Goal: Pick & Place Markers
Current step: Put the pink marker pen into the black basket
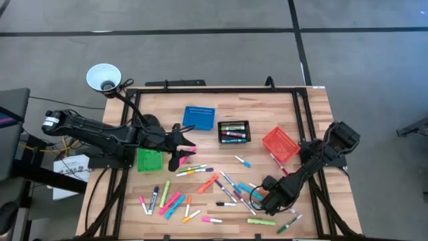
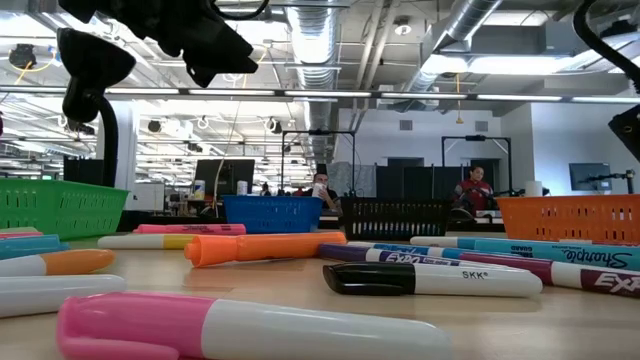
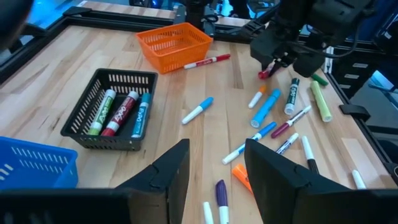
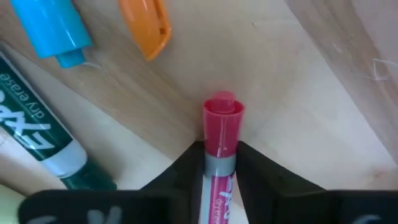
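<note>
Right wrist view: a red marker (image 4: 219,140) is pinched between the right gripper (image 4: 214,163) fingers low over the counter (image 4: 292,81), apparently for lifting, while the left gripper (image 1: 182,148) is held spread at the frame's centre-left.

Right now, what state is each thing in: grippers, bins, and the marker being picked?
right gripper: closed on the red marker, low over the table.
left gripper: open, empty, hovering above the table.
red marker: clamped between the fingers, cap on.
black bin: upright, three markers inside.
orange bin: upright, looks empty.
blue bin: upright, contents not visible.
green bin: upright, contents not visible.
</note>
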